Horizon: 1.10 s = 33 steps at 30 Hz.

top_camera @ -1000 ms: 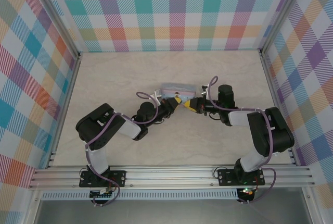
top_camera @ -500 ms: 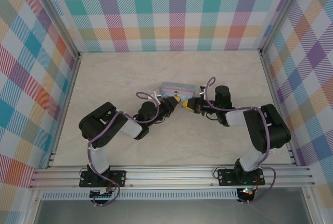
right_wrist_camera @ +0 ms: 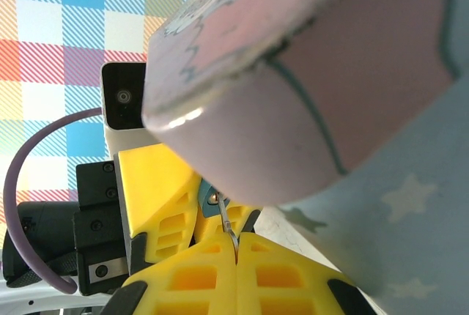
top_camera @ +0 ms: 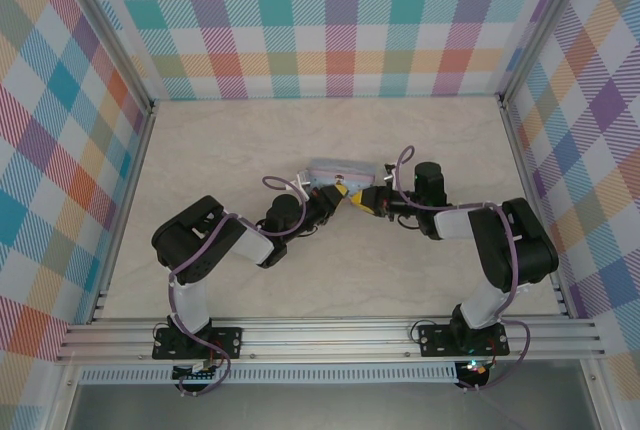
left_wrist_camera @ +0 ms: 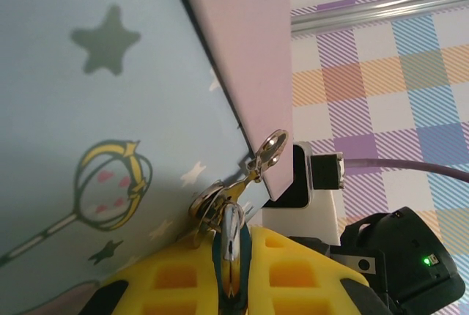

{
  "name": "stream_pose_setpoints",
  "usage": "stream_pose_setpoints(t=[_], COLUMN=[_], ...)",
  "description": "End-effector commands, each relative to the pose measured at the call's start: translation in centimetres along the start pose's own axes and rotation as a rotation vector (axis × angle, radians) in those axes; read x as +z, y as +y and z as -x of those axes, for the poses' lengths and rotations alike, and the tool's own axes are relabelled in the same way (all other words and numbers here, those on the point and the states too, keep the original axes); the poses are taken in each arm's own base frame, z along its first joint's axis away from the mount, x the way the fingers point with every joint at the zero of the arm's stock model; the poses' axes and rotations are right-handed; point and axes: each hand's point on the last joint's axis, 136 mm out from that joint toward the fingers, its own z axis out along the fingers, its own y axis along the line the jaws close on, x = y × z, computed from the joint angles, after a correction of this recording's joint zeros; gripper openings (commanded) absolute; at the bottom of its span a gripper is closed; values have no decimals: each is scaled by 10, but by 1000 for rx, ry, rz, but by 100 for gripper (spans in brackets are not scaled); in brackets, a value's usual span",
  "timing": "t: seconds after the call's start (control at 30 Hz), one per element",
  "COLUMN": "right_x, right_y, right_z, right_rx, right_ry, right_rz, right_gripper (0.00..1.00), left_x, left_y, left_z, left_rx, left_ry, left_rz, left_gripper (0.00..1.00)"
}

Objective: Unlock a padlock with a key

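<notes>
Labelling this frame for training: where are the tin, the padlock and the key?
tin (left_wrist_camera: 110,124): left wrist view, star-printed blue face.
padlock (right_wrist_camera: 204,196): right wrist view, blue body.
key (right_wrist_camera: 226,223): right wrist view, thin shaft.

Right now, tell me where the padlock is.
Bottom centre of the left wrist view: the padlock is pinched in the left gripper, against the latch edge of the tin; the right gripper holds the key up to it.

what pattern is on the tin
Pale blue with grey stars and a gold wand; the tin shows best in the left wrist view.
</notes>
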Motion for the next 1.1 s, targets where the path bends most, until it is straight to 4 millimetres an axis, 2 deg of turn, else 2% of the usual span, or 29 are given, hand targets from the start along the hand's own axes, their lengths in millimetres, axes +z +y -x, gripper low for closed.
stream_pose_setpoints(t=[0.0, 0.27, 0.37, 0.53, 0.7, 0.87, 1.07], right_x=[-3, -2, -2, 7, 10, 10, 13], right_y=[30, 33, 40, 43, 53, 39, 33], right_z=[34, 43, 45, 36, 38, 22, 21], right_rx=[-168, -182, -200, -202, -193, -329, -367], right_ry=[-88, -89, -81, -55, -56, -30, -19], right_rz=[45, 52, 59, 66, 112, -75, -55], right_gripper=[1, 0, 0, 1, 0, 1, 1], left_x=[-1, -1, -2, 3, 2, 1, 2], left_y=[-33, -31, -26, -20, -10, -12, -20], left_z=[-52, -56, -55, -58, -60, -57, -56], left_rx=[28, 26, 27, 33, 36, 13, -12], left_ry=[220, 237, 230, 241, 237, 227, 227], left_rz=[-119, -115, -101, -87, -60, -60, -82], left_gripper=[0, 0, 0, 0, 0, 0, 0])
